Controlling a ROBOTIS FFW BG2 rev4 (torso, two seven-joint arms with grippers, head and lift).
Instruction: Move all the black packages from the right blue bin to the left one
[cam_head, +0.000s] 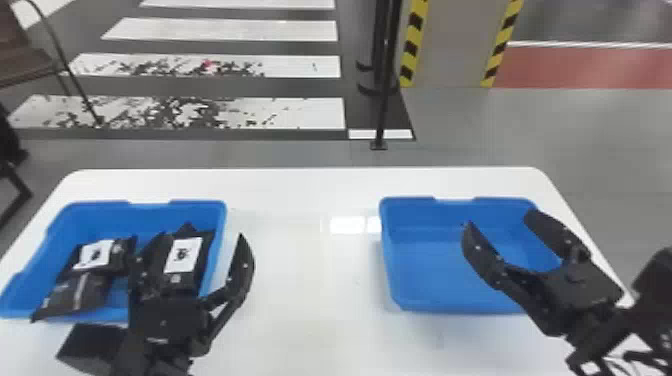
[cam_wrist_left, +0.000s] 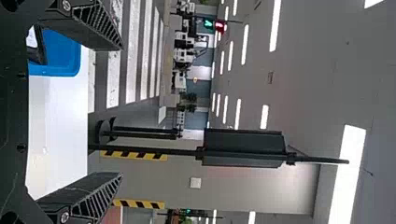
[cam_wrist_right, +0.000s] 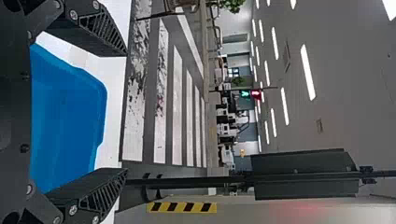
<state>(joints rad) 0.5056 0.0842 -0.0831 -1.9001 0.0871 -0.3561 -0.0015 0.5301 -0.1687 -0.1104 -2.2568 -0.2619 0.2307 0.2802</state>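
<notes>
Inside left blue bin (cam_head: 105, 217), wrinkled black packages (cam_head: 90, 294) — left tool (cam_head: 188, 238) wide, right tool (cam_head: 499, 218) wide

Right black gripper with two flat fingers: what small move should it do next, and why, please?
Probably the right gripper should lift gently away from over the open rectangular right blue bin. Its fingers are apart with nothing between them, no package shows in that bin, and flat-lying black packages are in the left blue bin, so nothing seems left to grasp.
</notes>
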